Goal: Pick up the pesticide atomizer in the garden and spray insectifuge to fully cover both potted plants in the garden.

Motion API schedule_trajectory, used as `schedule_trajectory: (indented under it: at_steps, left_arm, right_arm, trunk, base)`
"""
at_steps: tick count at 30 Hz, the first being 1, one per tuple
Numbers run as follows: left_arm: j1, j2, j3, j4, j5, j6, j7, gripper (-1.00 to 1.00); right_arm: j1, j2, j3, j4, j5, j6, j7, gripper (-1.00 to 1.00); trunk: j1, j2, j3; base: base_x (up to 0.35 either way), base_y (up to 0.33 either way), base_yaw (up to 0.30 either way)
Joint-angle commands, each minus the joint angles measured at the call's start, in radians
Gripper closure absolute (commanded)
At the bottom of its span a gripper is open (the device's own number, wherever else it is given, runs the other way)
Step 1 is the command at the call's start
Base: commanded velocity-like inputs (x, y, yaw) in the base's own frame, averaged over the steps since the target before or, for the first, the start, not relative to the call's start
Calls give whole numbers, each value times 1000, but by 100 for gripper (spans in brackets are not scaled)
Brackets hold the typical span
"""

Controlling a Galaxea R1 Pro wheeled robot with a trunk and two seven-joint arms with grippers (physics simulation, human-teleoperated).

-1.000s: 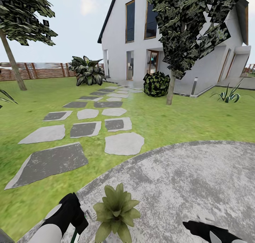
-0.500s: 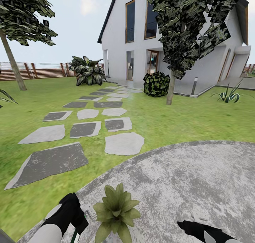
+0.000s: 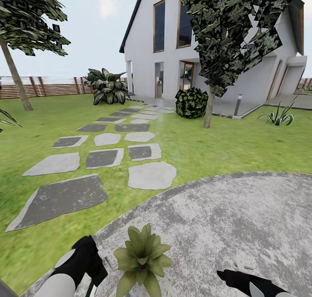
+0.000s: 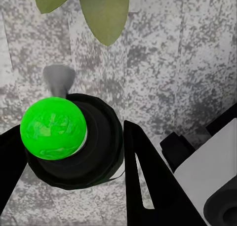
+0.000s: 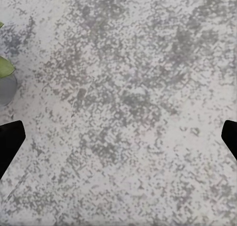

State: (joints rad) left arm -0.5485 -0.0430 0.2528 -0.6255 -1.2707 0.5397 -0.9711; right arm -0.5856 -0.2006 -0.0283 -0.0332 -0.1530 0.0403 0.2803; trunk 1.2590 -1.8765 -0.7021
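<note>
One potted plant [image 3: 142,256], a low rosette of pointed green leaves, stands on the round grey stone patio [image 3: 225,210] at the near edge of the head view. Just left of it is my left gripper [image 3: 100,269], shut on the pesticide atomizer [image 4: 74,147]. In the left wrist view the atomizer is a dark round bottle with a bright green domed top and a grey nozzle [image 4: 59,78], held between the black fingers [image 4: 148,186]. The plant's leaves [image 4: 104,12] hang just beyond the nozzle. My right gripper [image 3: 232,274] hovers low over the patio, right of the plant, open [image 5: 118,137] over bare stone.
A stepping-stone path [image 3: 104,158] crosses the lawn toward the white house [image 3: 208,50]. A dark tree [image 3: 210,110], a round bush [image 3: 191,102], a leafy shrub [image 3: 106,86] and a slatted wooden fence [image 3: 47,86] stand far off. A spiky agave [image 3: 279,115] grows at the right.
My right gripper has edged a little to the left over the patio. The left gripper, the atomizer and the plant have not moved.
</note>
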Motion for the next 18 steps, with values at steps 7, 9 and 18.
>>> schedule_trajectory:
  at_steps: [7, 9, 18]
  left_arm:
    - [-1, -2, -77, 1, 25, 40, -8, 100]
    - [-1, 1, -164, 1, 108, 104, -8, 100]
    - [-4, 56, -411, -1, 385, 156, -8, 100]
  right_arm:
    - [0, 0, -2, -1, -8, 4, 5, -100]
    - [0, 0, -2, -1, -8, 4, 5, -100]
    - [0, 0, -2, -1, -8, 4, 5, -100]
  trunk:
    - [0, 0, -1]
    - [0, 0, -1]
    - [0, 0, -1]
  base:
    - [0, 0, 0]
    - [0, 0, 0]
    - [0, 0, 0]
